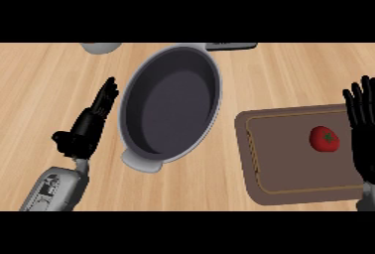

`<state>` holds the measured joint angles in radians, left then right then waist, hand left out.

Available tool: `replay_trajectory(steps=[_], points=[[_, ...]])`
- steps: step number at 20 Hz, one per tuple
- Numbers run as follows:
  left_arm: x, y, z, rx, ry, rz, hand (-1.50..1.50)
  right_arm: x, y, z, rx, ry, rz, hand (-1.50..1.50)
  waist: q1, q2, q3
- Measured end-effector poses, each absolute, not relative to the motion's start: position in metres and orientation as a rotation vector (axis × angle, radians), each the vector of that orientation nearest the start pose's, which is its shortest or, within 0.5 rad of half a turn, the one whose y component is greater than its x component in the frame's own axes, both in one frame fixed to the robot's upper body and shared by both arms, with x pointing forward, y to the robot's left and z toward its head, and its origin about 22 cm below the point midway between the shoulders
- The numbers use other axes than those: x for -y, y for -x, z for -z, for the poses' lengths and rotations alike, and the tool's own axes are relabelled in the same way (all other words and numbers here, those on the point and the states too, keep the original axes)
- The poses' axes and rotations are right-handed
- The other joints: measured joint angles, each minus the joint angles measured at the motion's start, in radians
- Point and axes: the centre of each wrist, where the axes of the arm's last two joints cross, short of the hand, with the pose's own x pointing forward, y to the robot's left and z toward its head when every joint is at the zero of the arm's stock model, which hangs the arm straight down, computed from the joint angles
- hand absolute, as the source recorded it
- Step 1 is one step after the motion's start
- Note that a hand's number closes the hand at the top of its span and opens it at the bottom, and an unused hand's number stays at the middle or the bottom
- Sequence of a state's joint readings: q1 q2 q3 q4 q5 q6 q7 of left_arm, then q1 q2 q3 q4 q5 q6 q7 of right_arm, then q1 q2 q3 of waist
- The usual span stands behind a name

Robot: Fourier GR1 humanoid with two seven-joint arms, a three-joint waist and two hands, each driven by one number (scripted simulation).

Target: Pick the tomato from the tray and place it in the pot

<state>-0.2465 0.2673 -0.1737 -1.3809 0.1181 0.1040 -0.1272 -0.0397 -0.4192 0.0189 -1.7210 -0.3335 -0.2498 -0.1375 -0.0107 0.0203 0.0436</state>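
Right robot hand [360,130] is nearing the tomato [324,138] on the tray [271,163]; nothing is being gripped.

Head view: the tomato is sitting upright toward the right side of the brown tray, and the right robot hand is hovering just beside it at the right edge, fingers straight and spread wide. The pot [170,103] is lying to the left of the tray on the wooden tabletop [293,69], holding nothing. The left robot hand [89,128] is resting beside the pot's left wall, fingers straight and holding nothing. Judging by this, the reaching step is underway; next the right robot hand needs to shift left over the tomato and curl round it before lifting it toward the pot.
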Motion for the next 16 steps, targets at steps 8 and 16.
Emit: replay_trajectory(steps=[8,16], points=[[-0.306,-0.277,-0.012,1.531,-0.341,0.193,0.0,0.4,-0.192,-0.03,1.408,0.7,0.166,-1.5,0.008,-0.003,-0.044],[-0.334,-0.249,-0.008,1.398,-0.424,0.152,0.0,0.407,-0.144,-0.009,1.374,1.193,0.044,-1.5,0.008,-0.02,-0.044]])
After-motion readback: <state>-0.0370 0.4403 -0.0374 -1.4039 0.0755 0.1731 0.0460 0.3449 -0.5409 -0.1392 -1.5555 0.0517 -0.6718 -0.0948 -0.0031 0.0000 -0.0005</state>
